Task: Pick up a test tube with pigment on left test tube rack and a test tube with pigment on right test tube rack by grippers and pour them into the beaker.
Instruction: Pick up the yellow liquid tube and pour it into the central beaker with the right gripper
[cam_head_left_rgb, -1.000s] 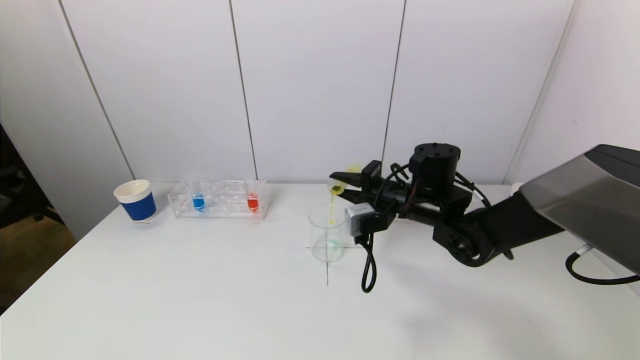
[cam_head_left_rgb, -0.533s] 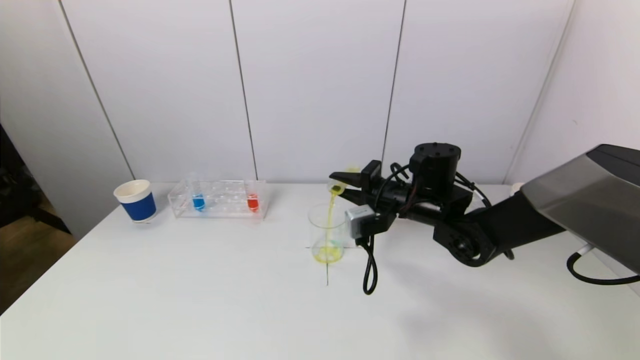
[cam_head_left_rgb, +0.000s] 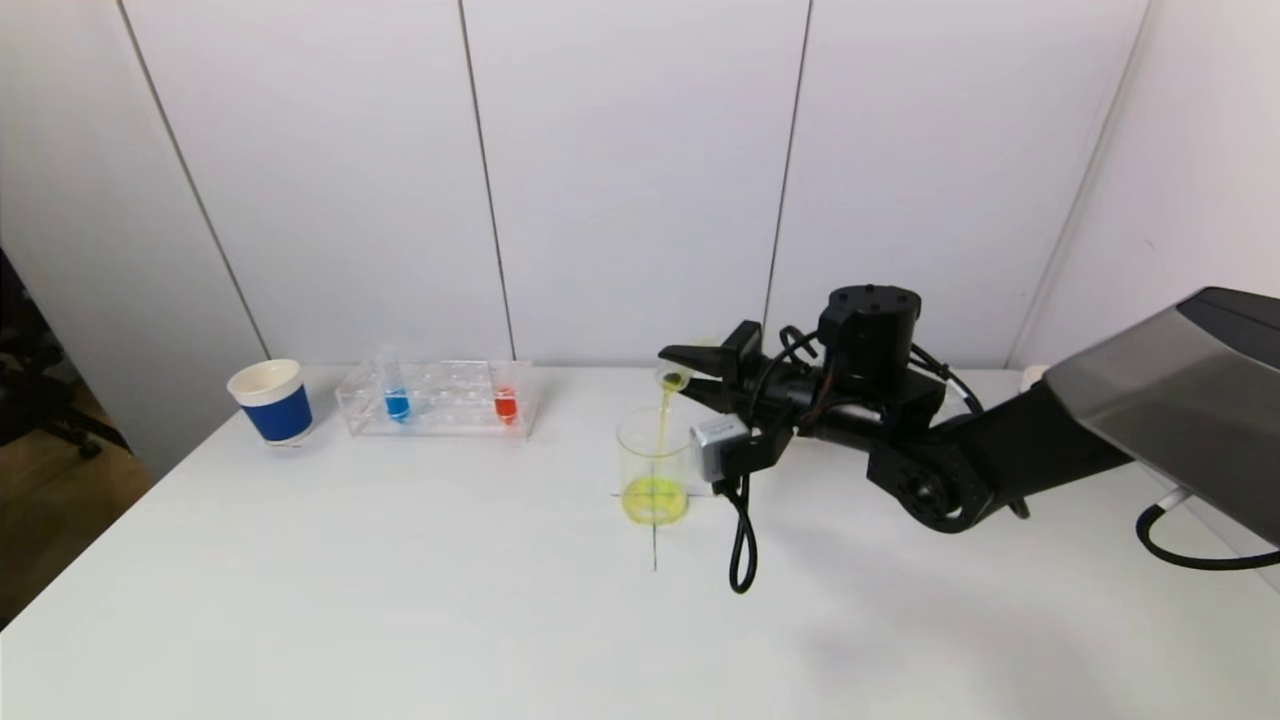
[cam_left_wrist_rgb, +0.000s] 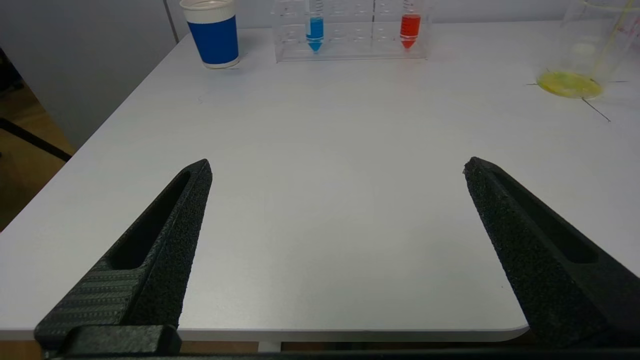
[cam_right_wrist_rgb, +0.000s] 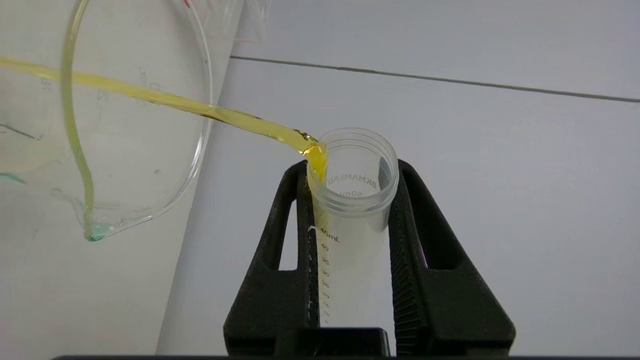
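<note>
Gripping a tilted test tube (cam_head_left_rgb: 674, 379), the right pincer (cam_head_left_rgb: 690, 368) streams yellow into the beaker (cam_head_left_rgb: 655, 465) on the white table (cam_head_left_rgb: 400, 600).

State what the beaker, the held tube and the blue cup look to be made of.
Beaker: clear and glossy, probably glass; the yellow liquid and table show through it.
Tube in the right hand: translucent, slightly cloudy, likely plastic, with a threaded rim and printed scale.
Cup: matt, probably paper, with a rolled white rim and blue band.
</note>
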